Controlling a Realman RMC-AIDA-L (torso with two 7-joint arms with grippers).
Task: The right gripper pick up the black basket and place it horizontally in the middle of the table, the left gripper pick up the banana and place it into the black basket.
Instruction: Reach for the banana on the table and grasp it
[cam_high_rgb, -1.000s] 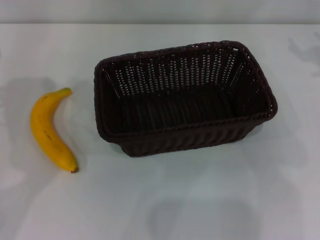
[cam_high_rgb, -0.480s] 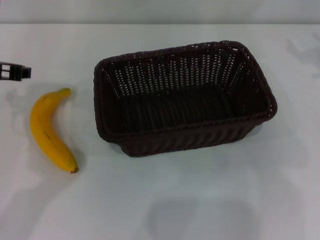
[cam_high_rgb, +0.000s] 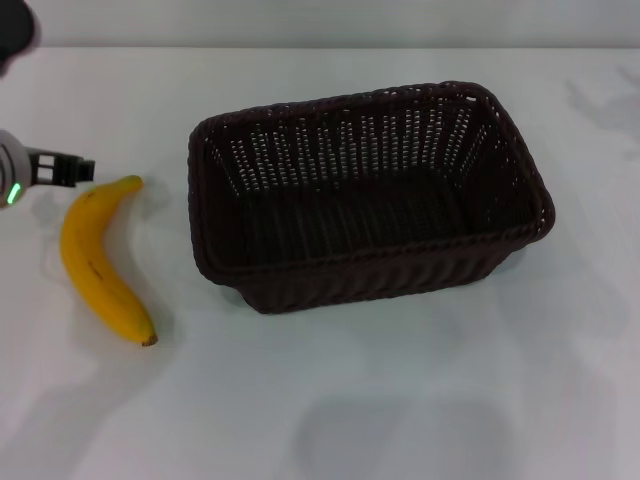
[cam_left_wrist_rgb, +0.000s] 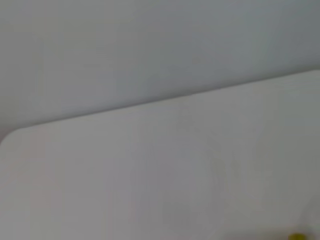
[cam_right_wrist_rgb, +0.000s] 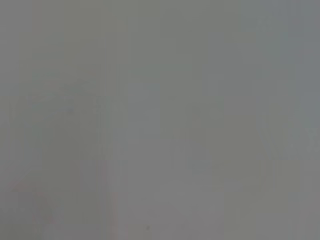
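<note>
The banana (cam_high_rgb: 100, 258) looked soft; you should grip mid-body. Left gripper (cam_high_rgb: 62, 169) beside its stem; finger state indiscernible.

Black basket (cam_high_rgb: 370, 195) sits upright on the table (cam_high_rgb: 400, 400), approx mid-table, long side running roughly parallel w/ the near edge, its right end angled slightly toward the far edge. Inside is empty; openwork slots show on the far wall. Banana (cam_high_rgb: 98, 257) lies flat on the table toward the left edge, apart from the basket's left end, stem tip pointing to the far edge, dark end toward the near edge, curve bulging left. Left gripper (cam_high_rgb: 68, 170) enters from the left edge, w/ a green light on the arm, its black tip just beside the banana's stem end; finger state can't be read.
</note>
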